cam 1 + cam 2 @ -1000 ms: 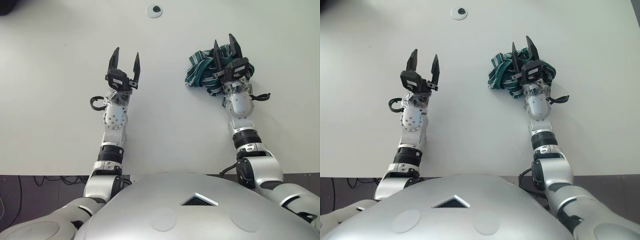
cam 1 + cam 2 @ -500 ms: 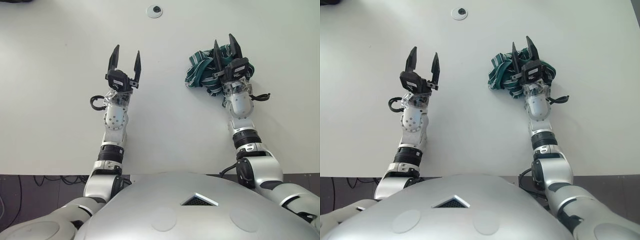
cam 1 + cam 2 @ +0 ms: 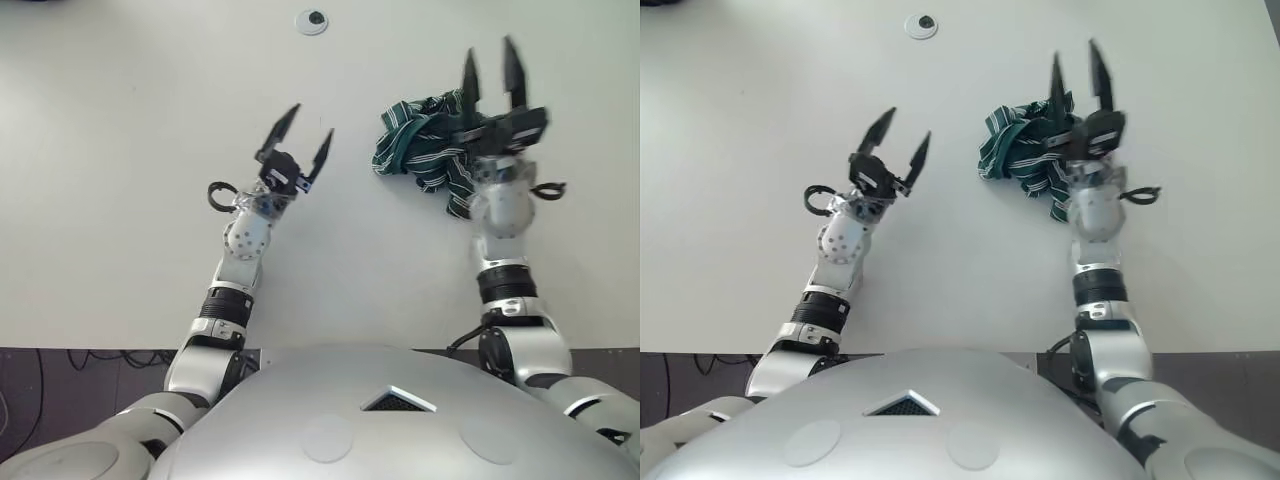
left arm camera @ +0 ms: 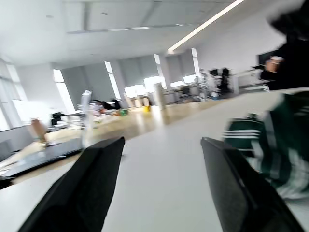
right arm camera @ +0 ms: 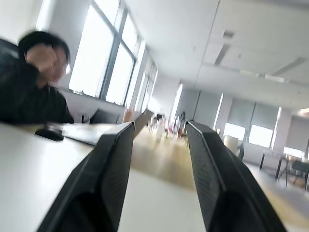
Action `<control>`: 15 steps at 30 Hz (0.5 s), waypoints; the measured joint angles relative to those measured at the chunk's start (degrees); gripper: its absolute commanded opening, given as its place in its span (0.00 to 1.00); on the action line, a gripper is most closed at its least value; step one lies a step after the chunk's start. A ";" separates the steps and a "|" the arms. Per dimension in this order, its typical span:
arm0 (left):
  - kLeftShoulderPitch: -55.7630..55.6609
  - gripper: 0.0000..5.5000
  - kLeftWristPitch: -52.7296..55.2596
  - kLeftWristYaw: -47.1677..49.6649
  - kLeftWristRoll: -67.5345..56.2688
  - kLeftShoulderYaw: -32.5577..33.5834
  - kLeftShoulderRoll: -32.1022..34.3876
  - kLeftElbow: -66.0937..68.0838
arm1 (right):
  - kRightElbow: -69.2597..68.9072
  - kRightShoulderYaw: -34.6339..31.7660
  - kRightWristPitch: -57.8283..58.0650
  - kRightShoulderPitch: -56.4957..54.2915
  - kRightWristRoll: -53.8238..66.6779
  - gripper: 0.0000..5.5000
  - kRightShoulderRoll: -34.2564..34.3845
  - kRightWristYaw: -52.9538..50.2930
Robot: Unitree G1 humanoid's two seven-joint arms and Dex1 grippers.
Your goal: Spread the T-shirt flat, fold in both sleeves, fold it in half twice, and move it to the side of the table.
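T-shirt, green with white stripes (image 3: 418, 145), bunched in a heap right of centre on white desk (image 3: 120, 210). Judged soft, light, limp; pinch a loose outer edge. Left tool (image 3: 312, 121) just left of it, right tool (image 3: 489, 58) over its right side: both released, empty.

"How many garments do you count on that table (image 3: 120, 200)?"

"Only one. A single T-shirt (image 3: 415, 150), green with white stripes, bunched into one heap."

"And the grippers?"

"Two of them, one per arm: a left gripper (image 3: 312, 120) and a right gripper (image 3: 489, 52). Each has two black fingers (image 3: 468, 85), so four fingers altogether."

"Anything else up there?"

"One small round disc (image 3: 311, 21) at the far edge. It's all on the one white table."
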 measured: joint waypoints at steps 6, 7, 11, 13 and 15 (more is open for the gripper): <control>-1.36 0.52 22.91 -13.67 -0.92 -8.42 -0.10 -5.33 | -14.30 -9.30 8.25 3.22 7.17 0.35 -10.36 4.17; -1.58 0.52 26.30 -14.72 -1.84 -8.79 -0.50 -6.66 | -14.25 -9.73 8.83 3.34 7.16 0.35 -10.22 4.17; -1.75 0.52 38.31 -16.48 -2.27 -10.61 -0.94 -12.45 | -14.21 -10.23 9.99 3.41 6.69 0.35 -9.81 4.23; -1.99 0.52 41.77 -16.26 -1.35 -11.03 -0.41 -14.26 | -14.21 -10.22 10.24 3.43 6.56 0.35 -9.66 4.23; -2.92 0.48 44.50 -15.30 -0.11 -11.41 0.16 -15.10 | -14.21 -10.15 10.28 3.45 5.29 0.35 -9.56 4.24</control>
